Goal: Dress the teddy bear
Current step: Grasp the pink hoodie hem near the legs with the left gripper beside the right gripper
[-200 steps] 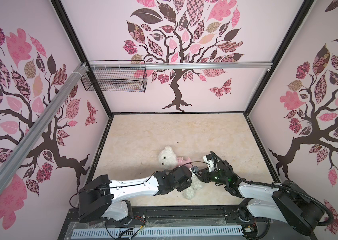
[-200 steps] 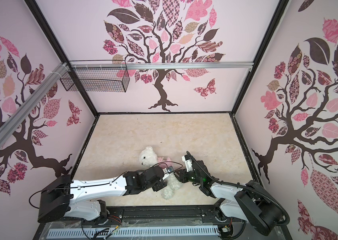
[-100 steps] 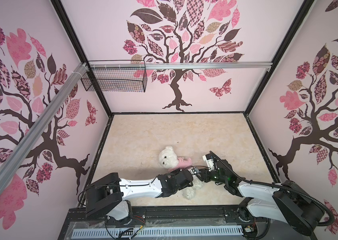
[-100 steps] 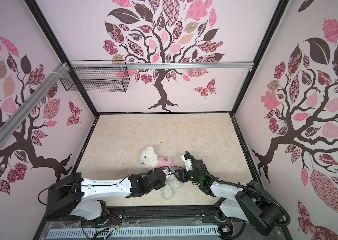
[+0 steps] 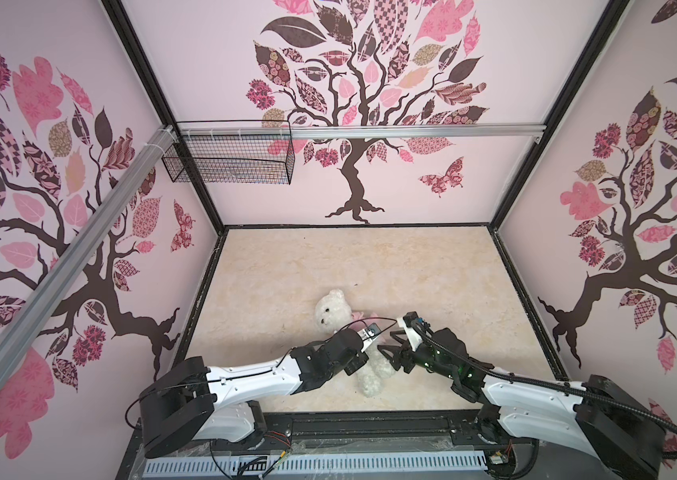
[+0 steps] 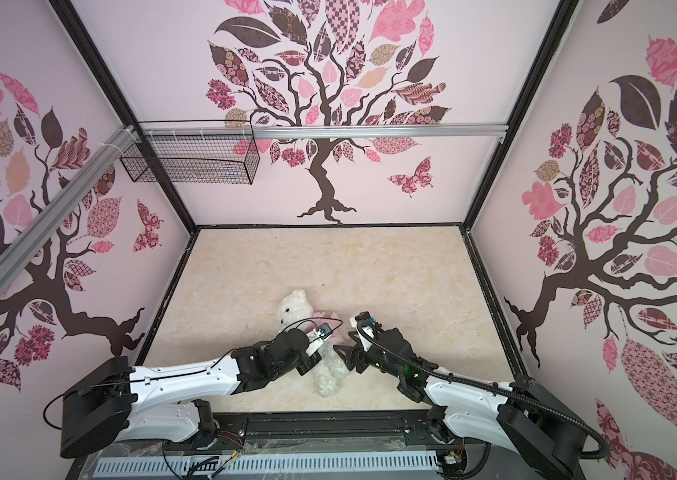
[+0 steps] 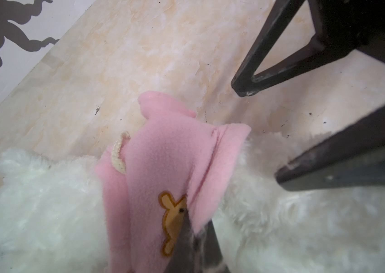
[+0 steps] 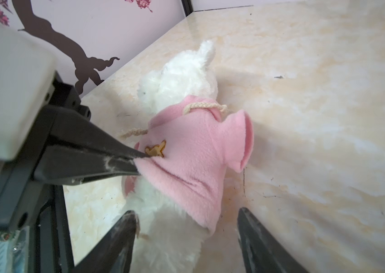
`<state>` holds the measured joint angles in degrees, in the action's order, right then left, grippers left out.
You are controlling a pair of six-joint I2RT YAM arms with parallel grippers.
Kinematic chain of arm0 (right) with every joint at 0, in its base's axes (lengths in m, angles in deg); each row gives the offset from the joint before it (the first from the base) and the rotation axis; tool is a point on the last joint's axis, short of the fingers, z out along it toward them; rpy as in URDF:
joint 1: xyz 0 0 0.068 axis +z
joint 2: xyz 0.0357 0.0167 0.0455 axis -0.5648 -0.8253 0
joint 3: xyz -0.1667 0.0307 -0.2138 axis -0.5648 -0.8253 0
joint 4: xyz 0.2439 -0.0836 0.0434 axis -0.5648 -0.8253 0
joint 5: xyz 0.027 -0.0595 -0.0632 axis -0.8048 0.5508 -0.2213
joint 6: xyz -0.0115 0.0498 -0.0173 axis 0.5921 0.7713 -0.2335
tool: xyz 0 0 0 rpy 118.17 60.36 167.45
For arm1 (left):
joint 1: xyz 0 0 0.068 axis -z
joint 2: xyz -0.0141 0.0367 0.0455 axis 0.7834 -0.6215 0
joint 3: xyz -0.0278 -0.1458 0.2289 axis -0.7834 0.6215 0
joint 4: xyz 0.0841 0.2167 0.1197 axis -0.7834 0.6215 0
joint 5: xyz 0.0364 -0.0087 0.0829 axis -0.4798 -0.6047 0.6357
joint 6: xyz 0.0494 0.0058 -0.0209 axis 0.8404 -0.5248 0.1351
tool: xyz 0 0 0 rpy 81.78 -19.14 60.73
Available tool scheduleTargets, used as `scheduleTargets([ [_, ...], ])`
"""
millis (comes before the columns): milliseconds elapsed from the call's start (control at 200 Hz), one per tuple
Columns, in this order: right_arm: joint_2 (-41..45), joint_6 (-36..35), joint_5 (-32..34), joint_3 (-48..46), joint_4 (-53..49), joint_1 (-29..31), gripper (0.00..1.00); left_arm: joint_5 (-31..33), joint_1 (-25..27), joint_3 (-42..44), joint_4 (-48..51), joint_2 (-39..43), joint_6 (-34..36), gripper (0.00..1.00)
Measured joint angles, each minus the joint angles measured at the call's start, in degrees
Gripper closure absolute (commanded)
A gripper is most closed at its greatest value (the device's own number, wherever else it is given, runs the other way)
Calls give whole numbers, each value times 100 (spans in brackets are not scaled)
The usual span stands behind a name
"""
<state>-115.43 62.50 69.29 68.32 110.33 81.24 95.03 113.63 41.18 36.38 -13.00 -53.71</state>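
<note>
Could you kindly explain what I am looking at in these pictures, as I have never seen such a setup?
These are two robot arms, the left arm and the right arm, each ending in a two-fingered claw. Both top views look down from overhead; the two close-ups come from cameras on the wrists. On the cream table lies a white teddy bear with a pink shirt over its chest. The left claw is shut, pinching the shirt beside its orange patch. The right claw is open, its fingers either side of the bear's lower body, holding nothing.
</note>
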Motion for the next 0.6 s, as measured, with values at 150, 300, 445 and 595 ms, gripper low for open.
scheduleTargets([
  [150,-168,-603,271,-44,398,188,18,-284,-17,55,-50,273,-146,100],
  [300,-509,-960,402,-44,754,450,12,-479,-24,57,-35,472,-264,100],
  [445,-833,-1128,481,-44,1086,509,12,-546,-33,63,26,651,-319,100],
  [595,-1200,-1152,667,-35,1471,560,12,-728,-59,63,111,713,-428,100],
])
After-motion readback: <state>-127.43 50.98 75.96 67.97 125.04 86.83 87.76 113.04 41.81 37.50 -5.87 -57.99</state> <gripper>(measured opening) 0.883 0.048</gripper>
